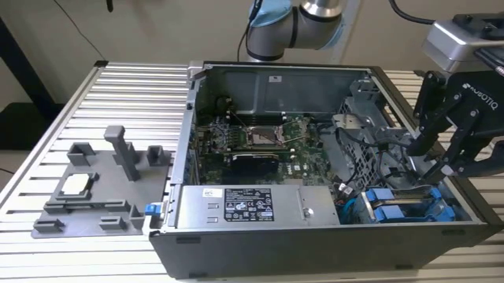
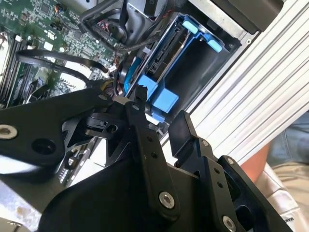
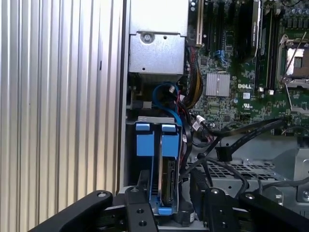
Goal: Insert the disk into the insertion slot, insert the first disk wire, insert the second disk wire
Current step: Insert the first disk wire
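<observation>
The exterior view shows the claw [image 1: 430, 162] low over one corner of the open case [image 1: 315, 259] on the bench [image 1: 118, 94]. In the first wrist view its jaws stand apart, straddling the disk [image 3: 169, 187] and gripping nothing that I can make out; whether they touch it I cannot tell. The disk stands on edge, deep in the slot [image 2: 207, 72], so the insertion step looks about finished. A black wire [image 3: 224, 153] with its plug lies loose just beside the slot, near the motherboard [image 3: 241, 87], so I judge the wire steps not yet done. Wire work here calls for a narrow, exact pinch in a crowded corner and square alignment with the disk's end.
</observation>
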You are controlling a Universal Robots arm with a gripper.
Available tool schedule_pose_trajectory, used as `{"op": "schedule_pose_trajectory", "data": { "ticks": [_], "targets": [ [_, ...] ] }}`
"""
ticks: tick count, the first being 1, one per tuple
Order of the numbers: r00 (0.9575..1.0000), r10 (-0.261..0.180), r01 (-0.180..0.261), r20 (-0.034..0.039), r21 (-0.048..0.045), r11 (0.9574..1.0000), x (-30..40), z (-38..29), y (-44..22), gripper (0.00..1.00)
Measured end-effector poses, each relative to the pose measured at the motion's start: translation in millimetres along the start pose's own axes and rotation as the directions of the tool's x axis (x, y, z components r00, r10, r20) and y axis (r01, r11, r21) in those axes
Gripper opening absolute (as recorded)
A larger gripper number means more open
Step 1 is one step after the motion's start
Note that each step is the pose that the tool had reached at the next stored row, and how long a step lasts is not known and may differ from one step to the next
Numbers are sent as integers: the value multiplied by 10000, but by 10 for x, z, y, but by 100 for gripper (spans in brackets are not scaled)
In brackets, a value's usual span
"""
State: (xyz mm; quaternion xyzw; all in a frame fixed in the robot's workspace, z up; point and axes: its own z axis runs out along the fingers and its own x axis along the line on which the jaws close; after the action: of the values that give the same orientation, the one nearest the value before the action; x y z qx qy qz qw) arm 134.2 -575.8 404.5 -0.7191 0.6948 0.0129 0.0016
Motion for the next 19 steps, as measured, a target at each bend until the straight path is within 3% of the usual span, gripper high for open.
{"op": "schedule_pose_trajectory", "data": {
  "ticks": [14, 19],
  "targets": [
    [10000, 0, 0, 6, 3, 10000, -112, 92, -170, 47],
    [10000, -6, 6, 7, 1, 10000, -153, 106, -292, 47]
  ]
}}
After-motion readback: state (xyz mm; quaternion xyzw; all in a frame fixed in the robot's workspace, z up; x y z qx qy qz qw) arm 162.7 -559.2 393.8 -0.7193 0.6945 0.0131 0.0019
